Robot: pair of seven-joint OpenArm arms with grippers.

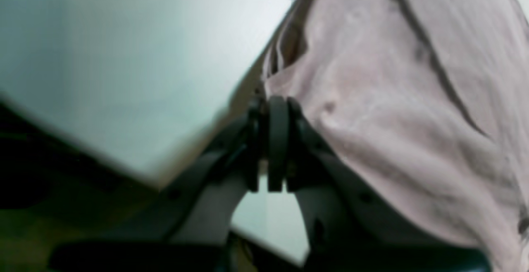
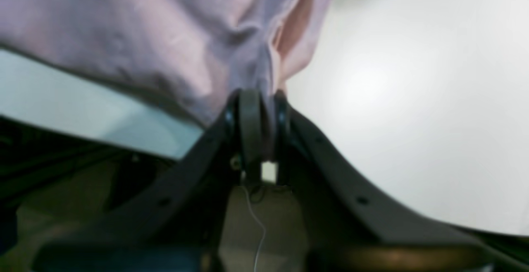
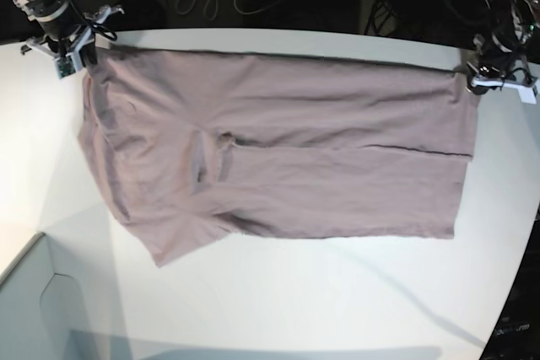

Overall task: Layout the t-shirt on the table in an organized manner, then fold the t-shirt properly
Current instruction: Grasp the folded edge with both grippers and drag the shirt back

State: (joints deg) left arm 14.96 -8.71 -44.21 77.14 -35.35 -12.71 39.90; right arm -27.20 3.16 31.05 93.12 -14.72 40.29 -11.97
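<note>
White table (image 3: 337,292): t-shirt (image 3: 287,166) spread flat, far corners pinched in closed left gripper (image 3: 485,73) and right gripper (image 3: 84,44).

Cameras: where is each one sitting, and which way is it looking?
Left wrist: rides the left arm, looking along its shut end effector pinching the t-shirt over the table.
Right wrist: rides the right arm, looking along its shut end effector pinching the shirt's edge.
Base: high up, looking down at the spread shirt; both arms show at the far corners.
All three share the shirt and table.
</note>
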